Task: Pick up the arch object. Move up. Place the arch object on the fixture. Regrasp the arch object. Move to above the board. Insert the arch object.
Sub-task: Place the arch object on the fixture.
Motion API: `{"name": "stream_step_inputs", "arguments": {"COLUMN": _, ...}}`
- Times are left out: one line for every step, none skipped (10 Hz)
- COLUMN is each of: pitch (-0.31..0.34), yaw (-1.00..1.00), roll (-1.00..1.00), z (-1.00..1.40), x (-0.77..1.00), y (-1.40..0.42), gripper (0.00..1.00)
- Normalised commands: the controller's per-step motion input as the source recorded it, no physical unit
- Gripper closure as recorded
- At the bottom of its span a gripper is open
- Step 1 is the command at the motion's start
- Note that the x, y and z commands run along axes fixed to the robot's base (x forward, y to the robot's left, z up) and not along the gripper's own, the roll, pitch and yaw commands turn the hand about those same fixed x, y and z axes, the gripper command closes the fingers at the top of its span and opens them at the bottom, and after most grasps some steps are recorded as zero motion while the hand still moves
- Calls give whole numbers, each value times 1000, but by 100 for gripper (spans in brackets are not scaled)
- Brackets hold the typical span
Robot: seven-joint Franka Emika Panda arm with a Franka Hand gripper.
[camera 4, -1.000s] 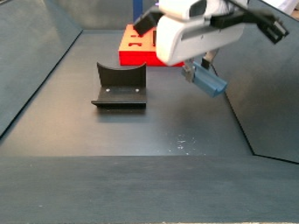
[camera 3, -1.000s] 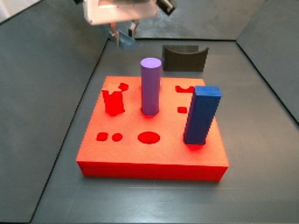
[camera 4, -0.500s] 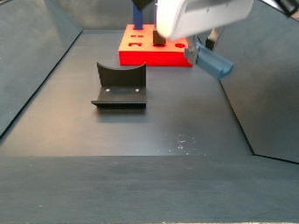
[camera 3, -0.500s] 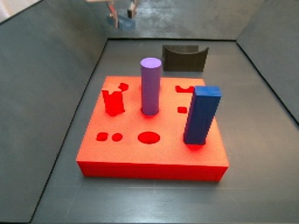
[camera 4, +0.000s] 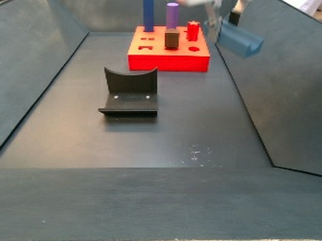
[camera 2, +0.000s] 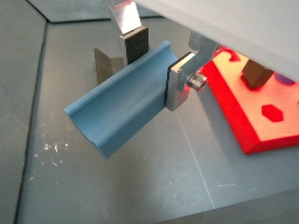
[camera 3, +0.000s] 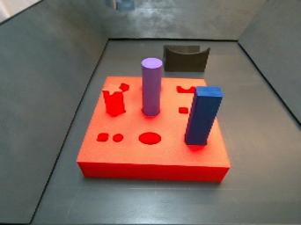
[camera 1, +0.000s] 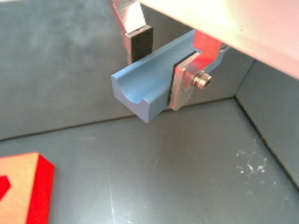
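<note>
Blue-grey arch object [camera 1: 149, 80] sits pinched tight in the claw [camera 1: 160, 63] in both wrist views [camera 2: 122, 103]. In a side view it hangs high above the floor, near the red board [camera 4: 170, 55], away from the fixture [camera 4: 128, 91].

I see my gripper [camera 1: 160, 63] raised high, fingers [camera 2: 135, 44] clamped on the arch object [camera 2: 121, 109] (both wrist views agree).

This is a robot test bench in a lab: a bare dark grey floor [camera 4: 138, 188] walled by sloping grey panels [camera 3: 53, 53]. It holds only rig parts: a red board [camera 3: 153, 163] with shaped holes and coloured pegs standing in it, a dark fixture [camera 4: 128, 94], and the gripper [camera 1: 163, 57] raised high, clamping a blue-grey arch object [camera 1: 149, 83].
</note>
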Motion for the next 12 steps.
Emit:
{"name": "stream_step_inputs", "arguments": {"pitch": -92, "yaw": -1000, "roll": 154, "z": -183, "x": 1000, "y": -294, "gripper": 100}}
{"name": "stream_step_inputs", "arguments": {"pitch": -87, "yaw": -1000, "roll": 149, "z": -231, "x": 1000, "y": -289, "gripper": 100}}
{"name": "stream_step_inputs", "arguments": {"pitch": -94, "yaw": -1000, "roll": 144, "z": -216, "x": 1000, "y": -254, "gripper": 100}}
{"name": "stream_step_inputs", "arguments": {"pitch": -89, "yaw": -1000, "roll": 139, "z": -198, "x": 1000, "y": -240, "gripper": 100}}
{"name": "stream_step_inputs", "arguments": {"pitch": -78, "yaw": -1000, "roll": 153, "z": -184, "x": 1000, "y": -219, "gripper": 100}}
{"name": "stream_step_inputs", "arguments": {"pitch": -73, "yaw": -1000, "roll": 164, "z": -182, "x": 1000, "y": -210, "gripper": 100}}
{"name": "stream_step_inputs", "arguments": {"pitch": -57, "yaw": -1000, "roll": 186, "z": -169, "x": 1000, "y": -189, "gripper": 100}}
{"name": "stream_step_inputs", "arguments": {"pitch": -28, "yaw": -897, "roll": 202, "z": -161, "x": 1000, "y": -175, "gripper": 100}}
{"name": "stream_step_inputs", "arguments": {"pitch": -3, "yaw": -645, "roll": 176, "z": -154, "x": 1000, "y": -160, "gripper": 100}}
{"name": "stream_step_inputs", "arguments": {"pitch": 24, "yaw": -430, "roll": 144, "z": -147, "x": 1000, "y": -145, "gripper": 100}}
{"name": "stream_step_inputs", "arguments": {"pitch": 38, "yaw": -278, "roll": 122, "z": -136, "x": 1000, "y": -131, "gripper": 100}}
{"name": "stream_step_inputs", "arguments": {"pitch": 43, "yaw": -208, "roll": 112, "z": -131, "x": 1000, "y": -123, "gripper": 100}}
